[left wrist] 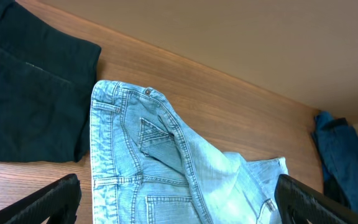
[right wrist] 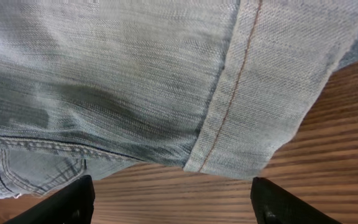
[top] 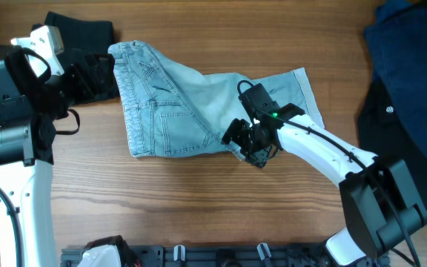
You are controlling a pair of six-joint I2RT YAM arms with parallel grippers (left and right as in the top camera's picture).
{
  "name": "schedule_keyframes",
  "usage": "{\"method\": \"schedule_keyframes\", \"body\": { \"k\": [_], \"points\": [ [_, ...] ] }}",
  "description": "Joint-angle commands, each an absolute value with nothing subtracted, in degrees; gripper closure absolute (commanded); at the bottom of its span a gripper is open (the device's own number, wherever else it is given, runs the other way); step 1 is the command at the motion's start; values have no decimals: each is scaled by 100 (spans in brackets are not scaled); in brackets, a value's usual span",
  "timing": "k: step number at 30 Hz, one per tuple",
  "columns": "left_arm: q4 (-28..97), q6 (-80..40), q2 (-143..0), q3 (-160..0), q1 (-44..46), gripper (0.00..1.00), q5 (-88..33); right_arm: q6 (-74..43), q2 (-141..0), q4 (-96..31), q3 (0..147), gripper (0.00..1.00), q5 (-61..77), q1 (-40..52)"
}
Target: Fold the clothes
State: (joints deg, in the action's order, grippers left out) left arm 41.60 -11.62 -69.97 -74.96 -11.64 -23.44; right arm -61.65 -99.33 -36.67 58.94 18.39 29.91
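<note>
Light-blue denim shorts lie partly folded across the table, waistband at the left, one leg laid over toward the right. My left gripper is open at the waistband end; the left wrist view shows the shorts between its spread fingers. My right gripper is open and empty just off the shorts' front edge; the right wrist view shows a hemmed edge above bare wood between its fingers.
A black garment lies at the back left, behind my left gripper. A dark navy and black pile sits at the right edge. A black rack runs along the front edge.
</note>
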Motion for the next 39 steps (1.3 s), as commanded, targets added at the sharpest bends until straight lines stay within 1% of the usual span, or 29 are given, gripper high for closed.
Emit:
{"method": "schedule_keyframes", "body": {
  "k": [1,6,7,9,11,12,13,14,18,20,24,25,26,29,31,34,35,38,39],
  "points": [
    [4139,-1070,-7028,-7577,-1131,0,-2290,-6165,-10031,-3529,5837,19,1431,3004],
    [4150,-1070,-7028,-7577,-1131,0,-2290,-6163,-10363,-3358,5837,25,1238,3004],
    [4150,-1070,-7030,-7577,-1131,0,-2290,-6163,-10422,-3310,5837,28,1194,3004],
    [4147,-1070,-7030,-7577,-1131,0,-2290,-6147,-10514,-3251,5837,37,1061,3004],
    [4143,-1068,-7028,-7577,-1133,0,-2290,-6145,-10523,-3199,5837,58,1048,3004],
    [4143,-1068,-7030,-7577,-1133,0,-2290,-6143,-10514,-3164,5839,67,1050,3004],
    [4143,-1068,-7028,-7577,-1133,0,-2290,-6143,-10508,-3114,5841,83,1094,3004],
    [4145,-1070,-7028,-7577,-1131,0,-2290,-6099,-10499,-3079,5846,95,1151,3004],
    [4187,-1070,-7030,-7577,-1131,0,-2290,-5408,-10291,-2956,5929,96,1286,2993],
    [4228,-1068,-7030,-7577,-1131,0,-2290,-4897,-9950,-2963,6016,96,1223,2991],
    [4228,-1070,-7030,-7577,-1131,0,-2292,-4550,-9115,-2952,6055,96,1044,2766],
    [4228,-1070,-7030,-7577,-1131,0,-2292,-4440,-8947,-2939,6055,94,1044,2665],
    [4228,-1070,-7030,-7577,-1131,0,-2290,-4344,-8755,-2943,6055,91,1048,2528],
    [4230,-1070,-7030,-7577,-1131,0,-2292,-4189,-8466,-3052,6053,78,1116,2169],
    [4230,-1070,-7030,-7577,-1131,0,-2292,-4193,-8477,-3201,6053,78,1269,2093],
    [4237,-1070,-7030,-7577,-1131,0,-2292,-4193,-8493,-3413,6047,79,1262,2097],
    [4237,-1070,-7030,-7577,-1131,0,-2292,-4193,-8493,-3417,6047,81,1245,2097],
    [4233,-1070,-7030,-7577,-1131,0,-2292,-4189,-8493,-3253,6047,96,1151,2091],
    [4233,-1070,-7030,-7577,-1131,0,-2292,-4115,-8493,-3065,6047,96,1133,2093]
  ]
}}
